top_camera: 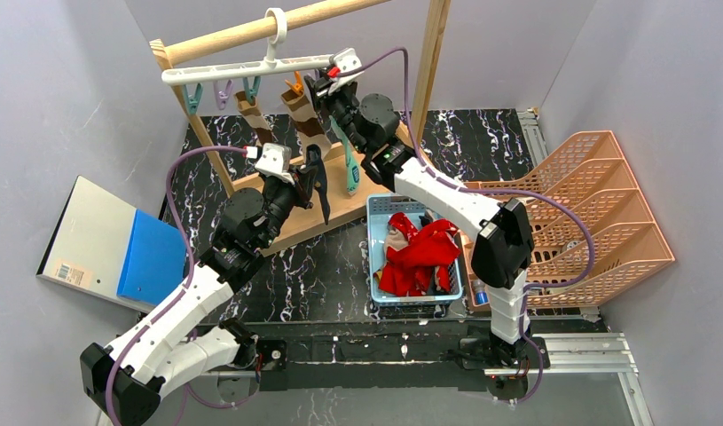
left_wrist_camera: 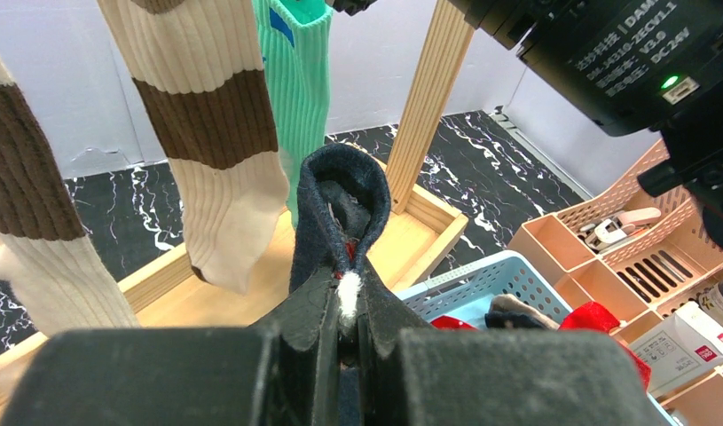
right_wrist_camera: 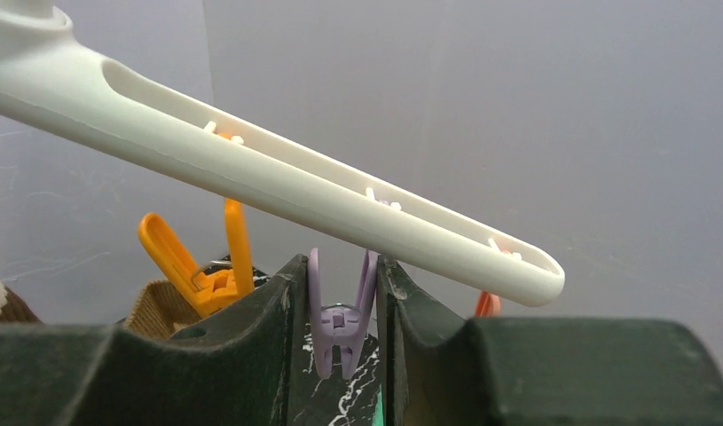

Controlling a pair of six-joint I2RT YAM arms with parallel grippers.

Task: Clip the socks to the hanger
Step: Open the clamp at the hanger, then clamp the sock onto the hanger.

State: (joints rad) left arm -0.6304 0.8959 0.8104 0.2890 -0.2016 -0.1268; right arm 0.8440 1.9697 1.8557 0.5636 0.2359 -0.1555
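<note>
The white hanger [top_camera: 251,69] hangs by its hook from the wooden rail; it also shows in the right wrist view [right_wrist_camera: 295,186]. Two brown-and-beige banded socks [top_camera: 251,115] and a teal-green sock [top_camera: 349,164] hang from its clips. My right gripper [right_wrist_camera: 340,293] is shut on a purple clip [right_wrist_camera: 340,324] near the bar's right end, its fingers pressing the clip's handles. An orange clip [right_wrist_camera: 198,266] beside it holds a brown sock cuff. My left gripper [left_wrist_camera: 344,302] is shut on a dark navy sock [left_wrist_camera: 340,204], held up below the hanger, beside the banded socks [left_wrist_camera: 216,133].
A light blue basket [top_camera: 375,209] with red socks [top_camera: 415,253] stands at centre right. An orange tiered tray [top_camera: 597,213] is at the right. The wooden rack's base [top_camera: 340,213] and post [top_camera: 433,53] stand behind. A grey and blue folder [top_camera: 118,244] lies at the left.
</note>
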